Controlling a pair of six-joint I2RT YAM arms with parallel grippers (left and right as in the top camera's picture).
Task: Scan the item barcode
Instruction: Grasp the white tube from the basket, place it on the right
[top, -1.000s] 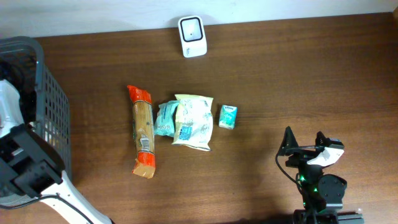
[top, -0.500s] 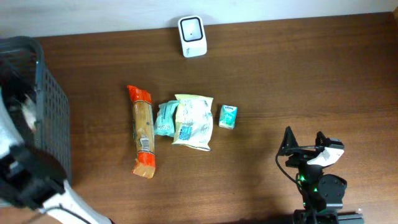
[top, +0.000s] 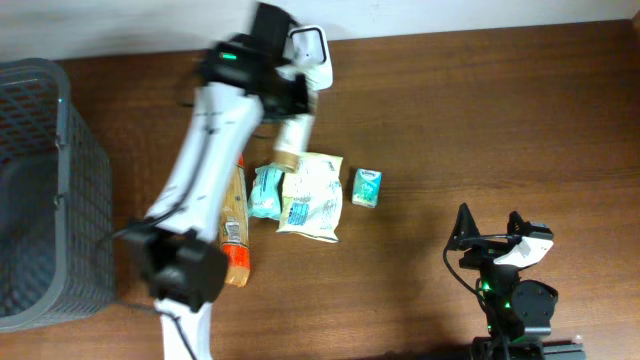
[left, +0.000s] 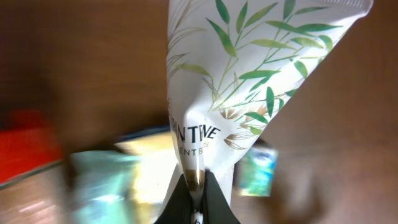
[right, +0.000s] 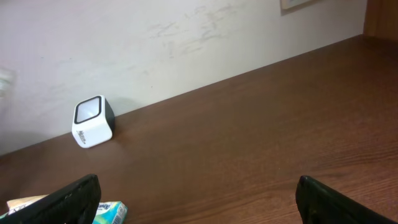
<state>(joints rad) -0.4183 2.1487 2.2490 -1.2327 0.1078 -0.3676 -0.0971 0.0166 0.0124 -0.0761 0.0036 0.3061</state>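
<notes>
My left gripper (left: 196, 179) is shut on the middle of a white tube (left: 249, 74) printed with green leaves. In the overhead view the left gripper (top: 293, 105) holds the tube (top: 290, 140) just in front of the white scanner (top: 312, 55) at the back edge, above the pile of goods. No barcode shows on the tube in any view. My right gripper (top: 489, 228) rests at the front right, open and empty. The right wrist view has the scanner (right: 93, 121) far off to the left, with the right gripper (right: 208, 208) open wide.
A grey basket (top: 40, 200) stands at the left edge. On the table lie a long orange-ended packet (top: 232, 225), a teal pouch (top: 265, 190), a white and yellow bag (top: 315, 195) and a small teal box (top: 367, 187). The wall runs behind the scanner.
The left arm swung from over the basket at the left across to the scanner after its gripper closed on the tube in the basket. The right arm has not moved.
</notes>
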